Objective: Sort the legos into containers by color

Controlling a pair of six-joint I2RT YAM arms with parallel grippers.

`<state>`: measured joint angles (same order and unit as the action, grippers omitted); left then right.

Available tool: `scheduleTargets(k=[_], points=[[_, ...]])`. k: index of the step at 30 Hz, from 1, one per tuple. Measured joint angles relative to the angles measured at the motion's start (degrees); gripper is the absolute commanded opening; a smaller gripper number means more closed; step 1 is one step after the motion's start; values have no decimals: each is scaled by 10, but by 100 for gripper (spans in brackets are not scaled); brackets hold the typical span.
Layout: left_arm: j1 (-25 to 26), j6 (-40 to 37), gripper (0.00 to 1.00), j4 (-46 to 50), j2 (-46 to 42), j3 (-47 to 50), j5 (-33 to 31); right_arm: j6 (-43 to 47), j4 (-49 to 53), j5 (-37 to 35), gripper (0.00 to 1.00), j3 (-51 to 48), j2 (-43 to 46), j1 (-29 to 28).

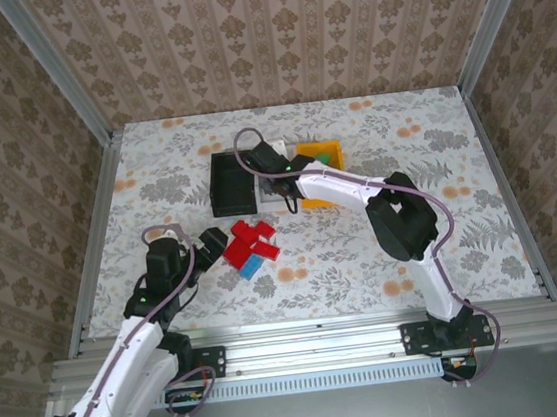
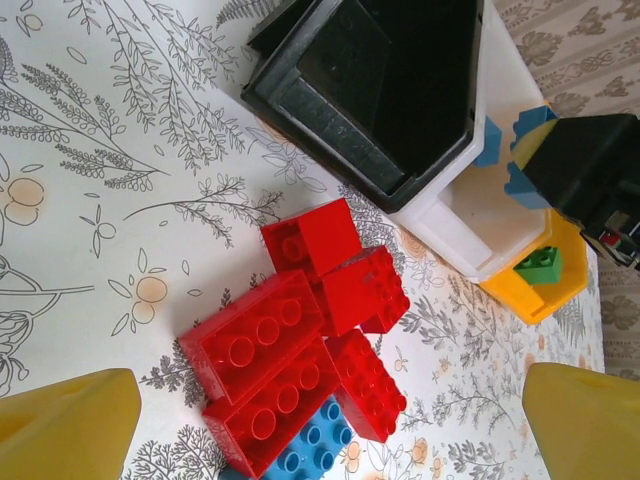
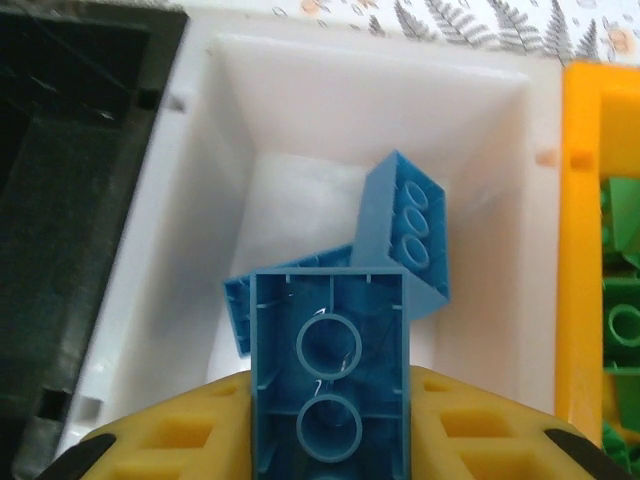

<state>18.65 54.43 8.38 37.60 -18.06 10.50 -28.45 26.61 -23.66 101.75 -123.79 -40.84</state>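
My right gripper [image 3: 330, 445] is opening around a blue lego [image 3: 330, 360], underside-up over the white container [image 3: 300, 100], where two more blue legos [image 3: 405, 230] lie. Seen from above, this gripper [image 1: 277, 173] hangs between the black container [image 1: 227, 184] and the orange-yellow container [image 1: 325, 155]. Green legos [image 3: 622, 300] lie in the orange-yellow container [image 3: 580, 200]. My left gripper [image 2: 330, 410] stands open over a pile of several red legos [image 2: 290, 340] with one blue lego [image 2: 310, 452] at its near edge. From above, the left gripper [image 1: 212, 244] sits just left of that pile [image 1: 249, 242].
The black container [image 2: 380, 80] looks empty and touches the white one [image 2: 470, 215]. All three containers stand side by side at the back middle of the flowered table [image 1: 440, 210]. Metal rails [image 1: 314, 340] line the near edge.
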Motion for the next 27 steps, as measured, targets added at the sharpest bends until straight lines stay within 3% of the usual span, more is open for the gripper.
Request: scheduleTargets(k=[2,10,18,27], points=[[0,0,100,1,-1,1,0,13,12,4,48,34,-11,5],[0,2,100,16,-9,2,0,35,29,6,63,65,-18,16],[0,4,100,30,-36,3,-10,32,32,11,66,-23,45,-2],[0,5,100,33,-36,9,-24,-51,-11,21,60,-205,231,-112]])
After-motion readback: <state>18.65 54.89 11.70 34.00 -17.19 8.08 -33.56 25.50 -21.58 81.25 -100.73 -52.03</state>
